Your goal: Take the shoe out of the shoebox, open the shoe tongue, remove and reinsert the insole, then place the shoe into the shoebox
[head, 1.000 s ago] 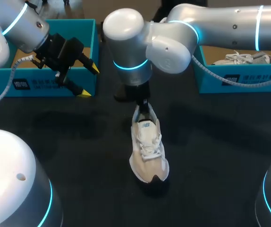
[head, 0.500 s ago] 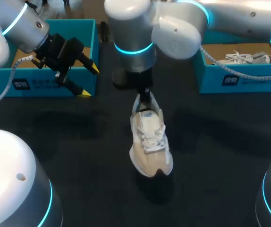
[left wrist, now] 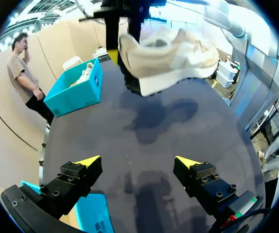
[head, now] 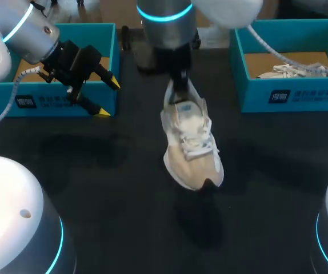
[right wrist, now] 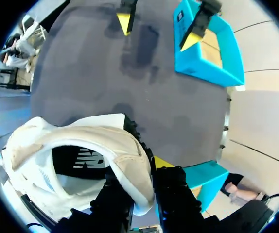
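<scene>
- Cream shoe [head: 190, 142] hangs clear above the table's [head: 95, 188] middle, its heel collar pinched between the right gripper's [right wrist: 142, 170] fingers.
- Left gripper [left wrist: 137, 162] gapes wide, holding nothing, at the left shoebox's [head: 67, 103] front corner.
- Likely wise: a firm pinch and slow travel, since the heavy toe could swing; release only with the sole flat.

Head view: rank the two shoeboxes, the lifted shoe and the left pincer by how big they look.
1-2. Left shoebox and right shoebox: look alike, so a tie; one is partly hidden by an arm, the other is cut by the frame.
3. Shoe: held up nearer the camera, so it looks enlarged.
4. Left pincer, open: smallest.
</scene>
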`<state>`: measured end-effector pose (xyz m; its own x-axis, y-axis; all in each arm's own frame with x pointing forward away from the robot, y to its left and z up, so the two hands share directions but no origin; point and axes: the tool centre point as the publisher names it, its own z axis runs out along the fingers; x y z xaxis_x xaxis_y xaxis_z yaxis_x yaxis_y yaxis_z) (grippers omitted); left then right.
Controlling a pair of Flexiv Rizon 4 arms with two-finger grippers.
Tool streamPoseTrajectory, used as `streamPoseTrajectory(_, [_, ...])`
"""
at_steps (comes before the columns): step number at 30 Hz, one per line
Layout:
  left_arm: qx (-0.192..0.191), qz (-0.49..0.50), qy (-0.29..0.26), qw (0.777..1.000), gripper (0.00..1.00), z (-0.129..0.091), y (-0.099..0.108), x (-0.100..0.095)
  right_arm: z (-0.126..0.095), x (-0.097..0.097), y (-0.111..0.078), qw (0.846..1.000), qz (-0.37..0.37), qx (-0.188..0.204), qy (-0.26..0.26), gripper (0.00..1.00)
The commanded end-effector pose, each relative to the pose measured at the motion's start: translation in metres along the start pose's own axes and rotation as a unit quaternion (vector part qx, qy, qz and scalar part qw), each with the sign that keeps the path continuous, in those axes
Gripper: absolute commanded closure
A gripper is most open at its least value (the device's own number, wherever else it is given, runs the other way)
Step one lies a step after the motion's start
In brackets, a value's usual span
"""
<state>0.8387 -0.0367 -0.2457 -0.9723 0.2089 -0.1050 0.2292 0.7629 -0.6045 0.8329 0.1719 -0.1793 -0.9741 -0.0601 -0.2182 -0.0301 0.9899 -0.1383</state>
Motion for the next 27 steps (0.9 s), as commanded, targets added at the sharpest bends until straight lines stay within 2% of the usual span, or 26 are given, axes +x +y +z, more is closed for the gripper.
streamPoseTrajectory(1, [-0.002,0.000,0.000,1.000,0.00,-0.001,-0.001,0.001,-0.042,-0.007,-0.007,1.000,-0.007,-0.001,-0.008,1.00])
streamPoseTrajectory(8, [-0.002,0.000,0.000,1.000,0.00,-0.001,-0.001,0.001,-0.065,-0.020,-0.008,1.000,-0.020,0.002,-0.023,1.00])
streamPoseTrajectory(10, [-0.002,0.000,0.000,1.000,0.00,-0.001,-0.001,0.001,-0.068,-0.024,-0.008,0.999,0.001,0.016,-0.033,1.00])
streamPoseTrajectory(11, [-0.002,0.000,0.000,1.000,0.00,-0.001,-0.001,0.001,-0.069,-0.024,-0.007,0.999,0.013,0.005,-0.044,1.00])
streamPoseTrajectory(27, [-0.002,0.000,0.000,1.000,0.00,-0.001,-0.001,0.001,-0.069,-0.024,-0.007,0.999,0.013,0.005,-0.044,1.00])
